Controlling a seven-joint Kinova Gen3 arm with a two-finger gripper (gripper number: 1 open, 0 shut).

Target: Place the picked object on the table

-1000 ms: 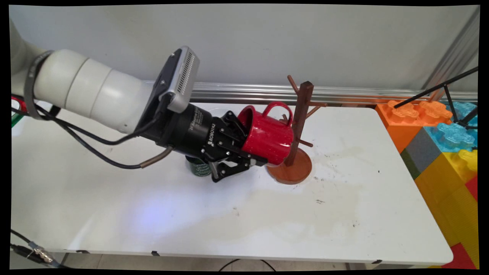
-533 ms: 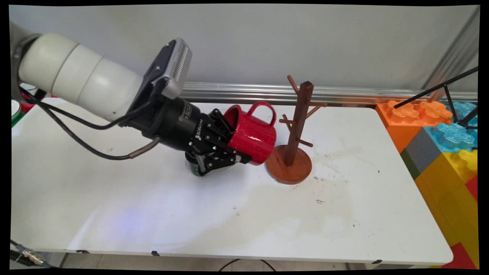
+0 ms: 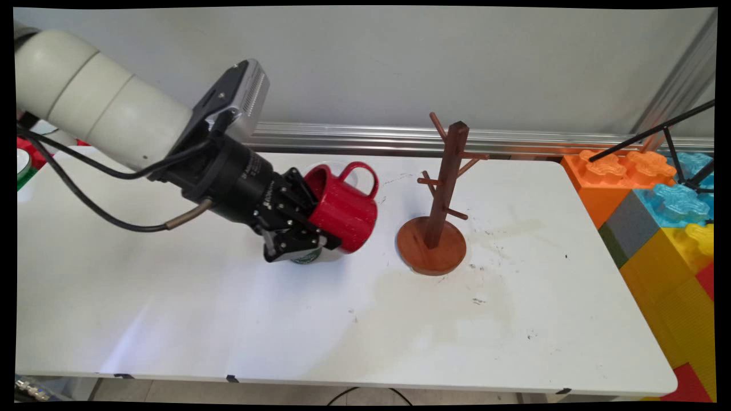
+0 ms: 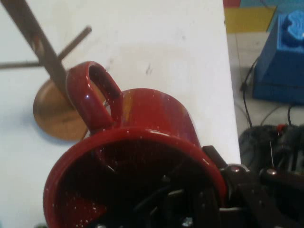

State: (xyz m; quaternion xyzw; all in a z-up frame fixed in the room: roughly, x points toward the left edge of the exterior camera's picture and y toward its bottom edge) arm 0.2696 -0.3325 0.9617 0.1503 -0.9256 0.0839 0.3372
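Observation:
My gripper (image 3: 320, 237) is shut on the rim of a red mug (image 3: 342, 208), which hangs tilted on its side above the table, mouth toward the hand and handle (image 3: 365, 174) up. In the hand view the red mug (image 4: 142, 156) fills the lower frame, one finger inside its mouth. A wooden mug tree (image 3: 440, 197) with bare pegs stands on its round base (image 3: 431, 251) to the right, a gap away from the mug; the mug tree (image 4: 47, 90) also shows behind the handle. Under the gripper stands a white and green cup (image 3: 311, 257), partly hidden.
Large orange, blue and yellow toy bricks (image 3: 657, 211) are stacked off the table's right end, with a black tripod leg (image 3: 657, 131) above them. A metal rail (image 3: 400, 140) runs along the back edge of the white table (image 3: 342, 319). Black cables (image 3: 85, 194) hang from the arm.
The gripper has pulled the red mug leftward and away from the mug tree; a second ago the mug was against the tree's trunk, now a clear gap separates them.

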